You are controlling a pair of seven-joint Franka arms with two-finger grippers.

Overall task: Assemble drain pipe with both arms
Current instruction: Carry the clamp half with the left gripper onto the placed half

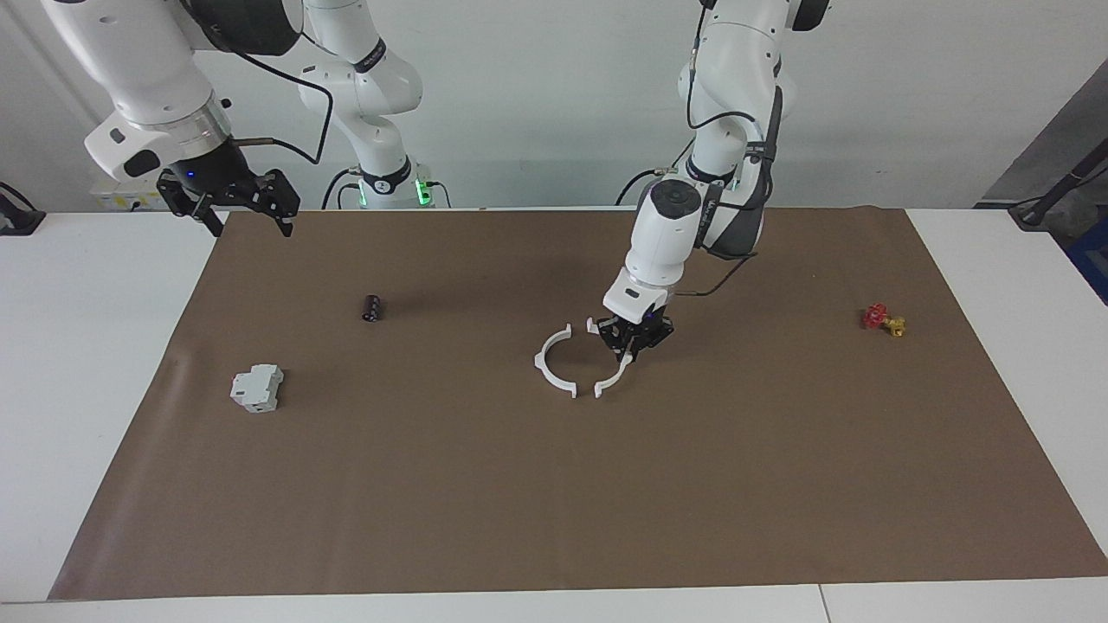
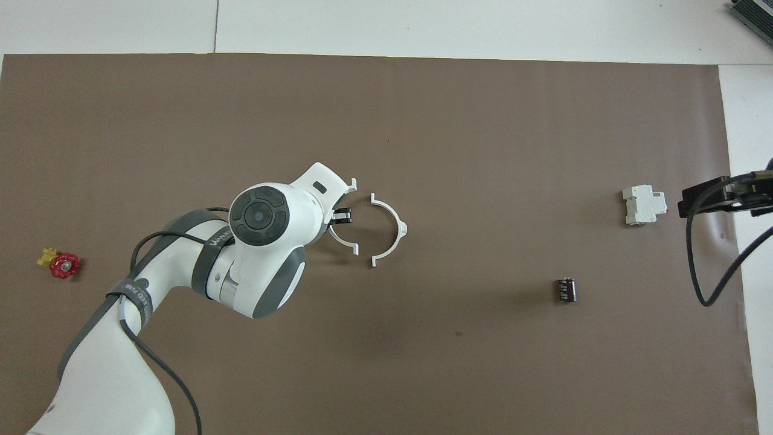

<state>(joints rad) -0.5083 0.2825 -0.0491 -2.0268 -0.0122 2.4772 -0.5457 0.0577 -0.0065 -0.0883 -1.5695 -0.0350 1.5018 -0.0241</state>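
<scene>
My left tool (image 1: 629,350) is clamped on one half-ring (image 1: 611,374) mid-counter, the other half-ring (image 1: 552,361) lying just beside it, tabs apart. Slide mine flat until tabs meet. Right tool (image 1: 245,210) waits, wide open, holding nothing

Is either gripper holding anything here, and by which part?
Left gripper grips one half-ring at mid-arc. Right gripper holds nothing.

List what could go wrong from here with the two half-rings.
1. The left pincer is shut on one half-ring at its thin rim, so the piece may twist or slip as it is pushed.
2. The free half-ring lies loose on the brown mat while the right pincer waits open, away over the mat's edge; contact may just slide it instead of joining the tabs.
</scene>
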